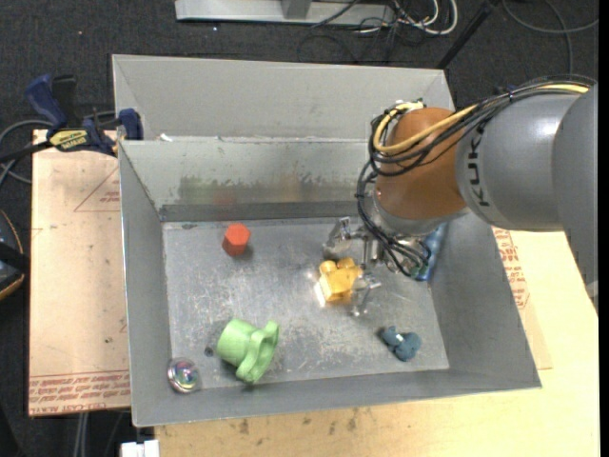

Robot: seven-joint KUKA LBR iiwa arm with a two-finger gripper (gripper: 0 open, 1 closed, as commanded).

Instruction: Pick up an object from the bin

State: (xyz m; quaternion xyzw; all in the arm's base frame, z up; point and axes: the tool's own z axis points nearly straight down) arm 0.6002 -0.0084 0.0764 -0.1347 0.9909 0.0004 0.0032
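Just right of the bin's centre, on the bare grey floor: one small yellow block (336, 280), lumpy and irregular, lying flat. It is well apart from every wall.

Gripper (348, 268): lowered over the yellow block, fingers spread. One metal finger stands at the block's 12 o'clock and the other at its 5 o'clock, so the block lies between them. Whether either finger presses on it cannot be told.

Orange cover (419, 165): at 1 o'clock from the block, round, ringed with dark and yellow cables (381, 146). Behind it the grey arm (533, 165) reaches in from 3 o'clock.

Blue thing (433, 246): at 2 o'clock from the block, by the right wall, mostly hidden under the wrist; kind not legible.

Blue-grey piece (401, 343): at 5 o'clock, small and rounded, near the front right corner.

Red cylinder (236, 240): at 10 o'clock, short and upright, near the back wall.

Green toy (248, 349): at 8 o'clock, pale and soft-shaped, near the front wall.

Shiny ball (183, 376): further out at 8 o'clock, in the front left corner, just beside the green toy but apart from it.

Bin (285, 103): grey metal with sloped walls.
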